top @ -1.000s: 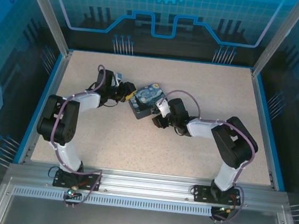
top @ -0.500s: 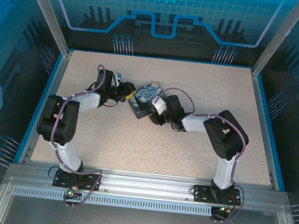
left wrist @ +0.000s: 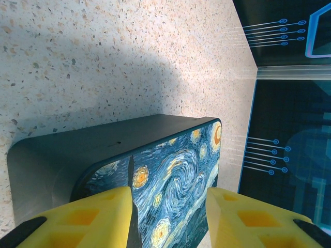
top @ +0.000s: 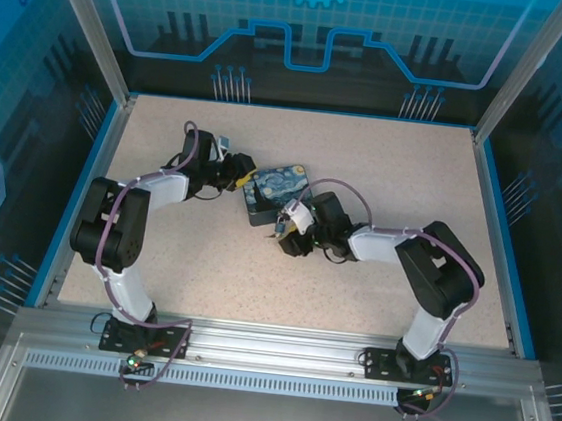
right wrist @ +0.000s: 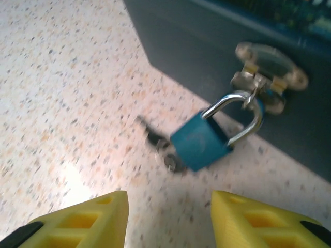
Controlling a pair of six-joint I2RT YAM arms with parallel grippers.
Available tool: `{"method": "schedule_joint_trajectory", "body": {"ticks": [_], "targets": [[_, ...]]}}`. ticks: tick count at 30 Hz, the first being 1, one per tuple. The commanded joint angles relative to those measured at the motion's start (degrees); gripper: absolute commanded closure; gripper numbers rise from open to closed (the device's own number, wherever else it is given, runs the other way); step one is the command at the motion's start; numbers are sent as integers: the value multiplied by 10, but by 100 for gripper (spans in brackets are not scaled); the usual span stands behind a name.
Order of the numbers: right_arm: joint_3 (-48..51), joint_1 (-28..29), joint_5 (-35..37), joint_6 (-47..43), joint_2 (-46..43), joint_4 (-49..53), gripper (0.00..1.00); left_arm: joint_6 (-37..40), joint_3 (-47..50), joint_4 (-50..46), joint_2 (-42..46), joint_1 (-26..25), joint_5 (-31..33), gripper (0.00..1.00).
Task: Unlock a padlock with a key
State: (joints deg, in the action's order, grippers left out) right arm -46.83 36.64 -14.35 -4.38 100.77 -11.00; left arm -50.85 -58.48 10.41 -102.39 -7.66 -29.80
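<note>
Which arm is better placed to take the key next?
Right. The right gripper, open, faces the blue padlock hooked through the hasp of the tin, the key at its base. The left gripper sits at the tin's opposite side.

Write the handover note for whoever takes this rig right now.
Left gripper: jaws apart at the edge of the tin; grip unclear.
Right gripper: open, empty, just short of the padlock.
The padlock hangs by its shackle from the tin's hasp, body on the table; key appears to sit at its base, blurred.
Done: key seemingly inserted. To do: grasp key, turn, free shackle.
</note>
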Motion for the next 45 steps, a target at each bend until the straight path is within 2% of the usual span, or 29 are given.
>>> {"method": "schedule_joint_trajectory", "body": {"ticks": [1,7,15,17,22,24,29,36,45], "targets": [[17,-3,14,-2,-35,33,53,12,-7,-44,-20,-2,11,56],[4,-4,75,21,-32,25,52,11,-6,-42,-19,-5,11,56],[-6,22,189,211,-28,-12,51,2,2,-31,-17,-10,10,56],[-22,25,215,252,-35,32,51,0,3,-27,-18,-15,7,56],[-120,72,347,328,-38,242,51,-8,5,-12,-22,-25,3,56],[-153,89,365,349,-29,298,51,-17,10,6,-24,-27,0,56],[-171,107,377,386,-14,337,50,-12,1,-1,-8,-27,-7,56],[-168,107,356,374,-24,322,49,16,-14,-44,48,-17,-3,49],[-139,95,298,392,-50,274,48,122,40,-119,191,3,24,47]]}}
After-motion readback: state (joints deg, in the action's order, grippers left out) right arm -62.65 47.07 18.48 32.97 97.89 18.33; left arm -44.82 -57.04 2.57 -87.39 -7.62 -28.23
